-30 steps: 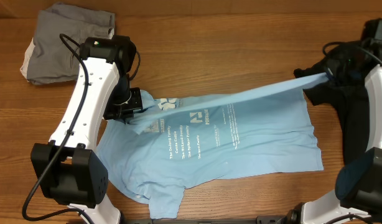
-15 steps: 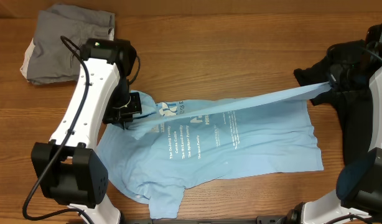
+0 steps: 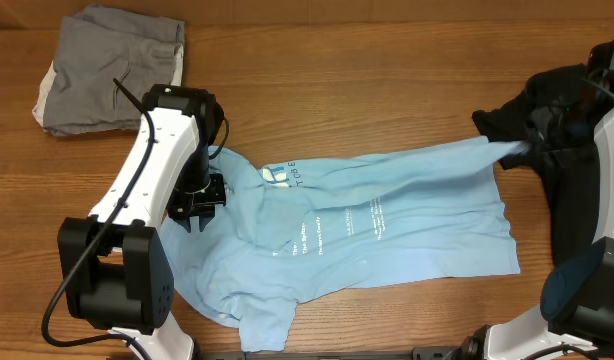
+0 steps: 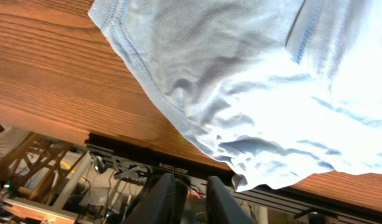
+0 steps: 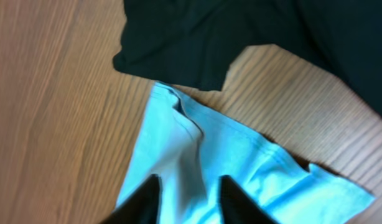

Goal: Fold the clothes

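The light blue T-shirt (image 3: 387, 230) lies spread on the wooden table, white lettering up, with its top strip folded over and slack. My right gripper (image 3: 522, 148) is partly open at the shirt's right end, and the blue cloth (image 5: 228, 155) passes between its fingers (image 5: 190, 186). My left gripper (image 3: 194, 208) sits at the shirt's left edge. Its fingers (image 4: 194, 193) are close together with no cloth between them, and the shirt (image 4: 253, 81) lies just ahead of them. The black T-shirt (image 3: 547, 100) is bunched at the far right beside the right gripper. It also shows in the right wrist view (image 5: 241, 37).
A folded grey garment (image 3: 112, 65) lies at the back left corner. The table's front edge with a black rail (image 4: 172, 168) shows in the left wrist view. Bare wood runs along the back of the table (image 3: 337, 80).
The taut blue strip between the two grippers has gone slack and dropped onto the shirt. The left gripper has moved down and toward the table's front, off the cloth it held. The right gripper has barely moved.
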